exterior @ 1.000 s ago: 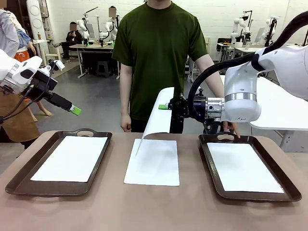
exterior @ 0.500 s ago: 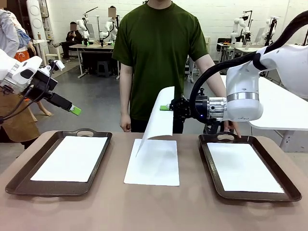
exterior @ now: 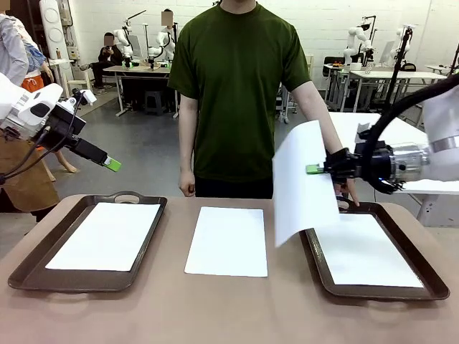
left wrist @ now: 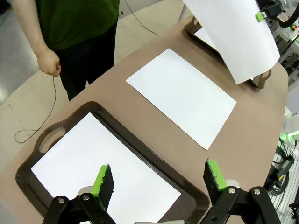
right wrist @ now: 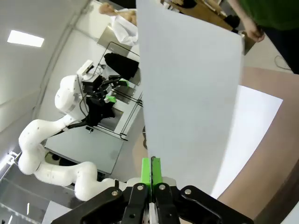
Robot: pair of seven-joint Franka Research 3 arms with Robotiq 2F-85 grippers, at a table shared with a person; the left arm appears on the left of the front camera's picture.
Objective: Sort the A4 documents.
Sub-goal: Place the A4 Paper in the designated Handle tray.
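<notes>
Brown tabletop point(exterior: 229, 308) carries two trays: left tray point(exterior: 29, 269) holding one A4 sheet point(exterior: 107, 235), right tray point(exterior: 428, 276) holding a second sheet point(exterior: 366, 251), and a third sheet point(exterior: 227, 240) bare between them, all with long axes near-to-far. Right gripper point(exterior: 313, 170) pinches a fourth sheet point(exterior: 305, 179), which hangs upright over the right tray's left rim. Left gripper point(exterior: 112, 165) stands apart, empty.

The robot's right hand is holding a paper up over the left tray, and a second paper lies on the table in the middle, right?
Not quite. The right gripper holds the paper up over the right tray, not the left one, as the front view shows. A second paper does lie mid-table.
</notes>
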